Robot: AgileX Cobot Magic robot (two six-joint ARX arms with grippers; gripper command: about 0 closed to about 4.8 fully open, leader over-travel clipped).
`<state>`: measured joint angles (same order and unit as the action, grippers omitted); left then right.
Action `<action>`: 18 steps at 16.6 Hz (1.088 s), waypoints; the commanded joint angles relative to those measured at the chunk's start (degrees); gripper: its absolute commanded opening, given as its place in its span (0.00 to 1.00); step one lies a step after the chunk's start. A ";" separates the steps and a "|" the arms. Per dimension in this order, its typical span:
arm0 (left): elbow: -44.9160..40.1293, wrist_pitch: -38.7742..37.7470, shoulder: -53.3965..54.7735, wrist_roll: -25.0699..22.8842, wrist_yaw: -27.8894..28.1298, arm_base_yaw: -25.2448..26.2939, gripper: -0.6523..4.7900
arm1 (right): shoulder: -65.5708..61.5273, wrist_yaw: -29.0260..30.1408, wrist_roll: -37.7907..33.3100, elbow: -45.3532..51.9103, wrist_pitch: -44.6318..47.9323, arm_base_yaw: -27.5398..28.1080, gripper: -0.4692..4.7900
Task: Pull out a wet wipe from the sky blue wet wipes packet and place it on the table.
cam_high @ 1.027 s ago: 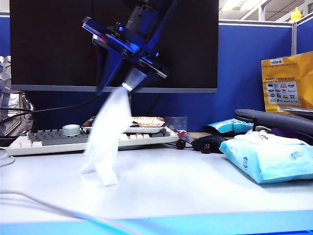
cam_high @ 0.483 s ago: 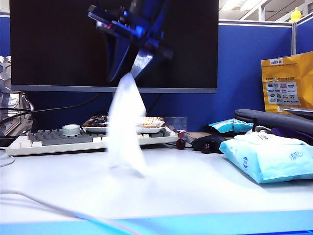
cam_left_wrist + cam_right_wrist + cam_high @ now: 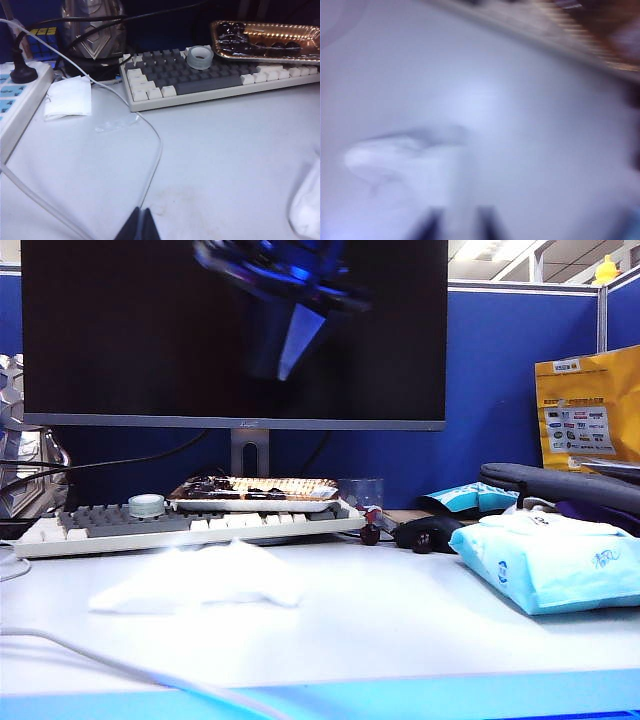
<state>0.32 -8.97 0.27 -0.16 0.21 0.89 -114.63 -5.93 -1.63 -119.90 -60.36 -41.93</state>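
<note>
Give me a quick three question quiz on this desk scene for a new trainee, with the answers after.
1. True or false: the wet wipe lies on the table.
2. What sits right of the wipe: A) sky blue wet wipes packet B) a kettle C) a laptop?
3. Fill in: the right gripper is up in front of the ____.

Key: 1 true. 2 A. 3 monitor. The left gripper sits low over the table, shut.
</note>
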 commanded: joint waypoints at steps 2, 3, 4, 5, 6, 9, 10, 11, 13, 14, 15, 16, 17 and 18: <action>-0.02 -0.76 -0.17 0.17 -0.02 0.02 0.11 | 1.11 -7.82 0.81 -6.71 0.00 0.07 0.09; -0.02 -0.76 -0.17 0.17 -0.02 0.02 0.11 | 1.84 -9.31 3.21 -11.98 -0.76 -0.02 0.09; -0.02 -0.76 -0.17 0.17 -0.02 0.02 0.11 | 2.32 -9.68 4.42 -15.50 -1.22 -0.04 0.09; -0.02 -0.76 -0.17 0.20 -0.02 0.02 0.11 | 2.93 -9.60 5.20 -19.10 -1.84 -0.04 0.09; -0.02 -0.76 -0.17 0.17 -0.02 0.02 0.11 | 3.61 -9.64 5.31 -22.27 -2.51 -0.04 0.09; -0.02 -0.76 -0.17 0.17 -0.02 0.02 0.11 | 7.28 -9.57 6.05 -34.99 -5.73 -0.04 0.09; -0.02 -0.79 -0.17 0.17 -0.02 0.02 0.11 | 9.35 -9.57 6.16 -38.14 -7.06 -0.22 0.09; -0.02 -0.76 -0.17 0.17 -0.02 0.02 0.11 | 11.17 -9.38 6.14 -39.93 -8.44 -0.46 0.09; -0.02 -0.76 -0.17 0.17 -0.02 0.02 0.11 | 16.39 -9.42 6.14 -42.01 -11.78 -0.44 0.09; -0.02 -0.76 -0.17 0.17 -0.02 0.02 0.11 | 19.10 -9.42 6.14 -42.01 -12.52 -0.44 0.09; -0.02 -0.76 -0.17 0.17 -0.02 0.02 0.11 | 23.37 -9.51 6.14 -42.01 -13.99 -0.39 0.09; -0.02 -0.76 -0.17 0.17 -0.02 0.02 0.11 | 26.05 -9.57 6.14 -42.01 -15.15 -0.39 0.09; -0.02 -0.76 -0.17 0.17 -0.02 0.02 0.11 | 28.17 -9.57 6.14 -42.01 -16.24 -0.39 0.09; -0.02 -0.76 -0.17 0.17 -0.02 0.02 0.11 | 31.87 -9.42 6.14 -42.01 -17.90 -0.39 0.09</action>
<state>0.32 -8.97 0.27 -0.16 0.21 0.89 -84.75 -15.33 4.34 -161.66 -77.36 -42.30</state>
